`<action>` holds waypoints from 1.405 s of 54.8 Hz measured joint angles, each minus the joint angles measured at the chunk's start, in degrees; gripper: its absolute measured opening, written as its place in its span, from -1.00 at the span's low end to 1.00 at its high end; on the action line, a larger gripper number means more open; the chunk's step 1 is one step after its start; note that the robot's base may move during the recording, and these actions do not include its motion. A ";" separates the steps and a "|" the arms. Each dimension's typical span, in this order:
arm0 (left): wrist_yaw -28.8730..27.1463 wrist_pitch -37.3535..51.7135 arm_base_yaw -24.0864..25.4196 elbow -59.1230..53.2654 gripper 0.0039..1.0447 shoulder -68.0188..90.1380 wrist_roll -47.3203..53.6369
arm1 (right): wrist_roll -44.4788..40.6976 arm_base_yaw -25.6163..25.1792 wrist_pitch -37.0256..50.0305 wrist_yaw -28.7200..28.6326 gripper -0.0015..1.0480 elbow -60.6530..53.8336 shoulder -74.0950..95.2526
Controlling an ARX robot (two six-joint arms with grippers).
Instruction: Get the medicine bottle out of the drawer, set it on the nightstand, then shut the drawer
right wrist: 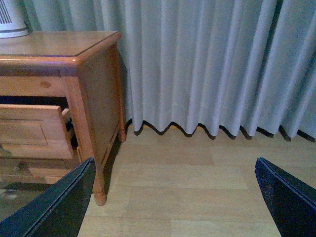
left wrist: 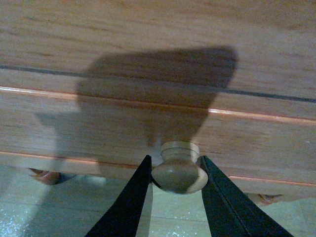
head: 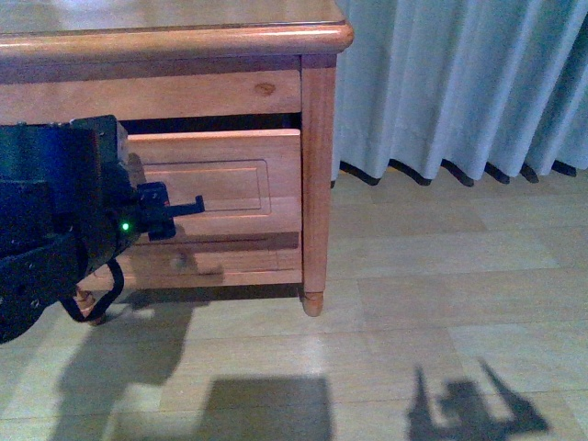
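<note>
The orange-brown nightstand [head: 184, 41] stands at the left in the front view. Its upper drawer [head: 248, 170] sticks out a little, with a dark gap above its front. My left gripper [head: 173, 207] is at the drawer front. In the left wrist view the left gripper [left wrist: 175, 160] is shut on the drawer's round wooden knob [left wrist: 178, 172], one black finger [left wrist: 129, 197] on each side. The right gripper [right wrist: 174, 163] is open and empty above the floor, to the right of the nightstand [right wrist: 94, 84] and the drawer [right wrist: 34, 131]. The medicine bottle is not in view.
A wood knot in the shorter lower panel shows below my left arm. The base of a white ribbed appliance [right wrist: 11, 19] stands on the nightstand top. A pale curtain [head: 459, 83] hangs to the floor at the right, over light wood flooring [head: 413, 303].
</note>
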 joint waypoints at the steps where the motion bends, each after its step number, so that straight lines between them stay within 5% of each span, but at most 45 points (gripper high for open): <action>1: -0.07 0.37 -0.09 -0.63 -0.50 -0.20 -0.09 | 0.00 0.00 0.00 0.00 0.87 0.00 0.00; 22: -1.77 14.60 -3.82 -24.44 -0.51 -7.63 -2.86 | 0.00 0.00 0.00 0.00 0.87 0.00 0.00; 27: -1.05 17.79 -4.76 -30.49 -0.22 -9.20 -3.19 | 0.00 0.00 0.00 0.00 0.87 0.00 0.00; 35: -0.39 19.56 -5.40 -35.43 -0.10 -10.73 -3.39 | 0.00 0.00 0.00 0.00 0.87 0.00 0.00; 46: 0.48 19.02 -5.11 -37.73 0.46 -13.84 -4.11 | 0.00 0.00 0.00 0.00 0.87 0.00 0.00; 55: 1.38 13.14 -3.56 -37.75 0.92 -19.76 -5.05 | 0.00 0.00 0.00 -0.02 0.87 0.00 0.00; 77: 12.00 -21.00 4.37 -37.22 0.88 -53.75 -5.22 | 0.00 0.00 0.00 -0.02 0.87 0.00 0.00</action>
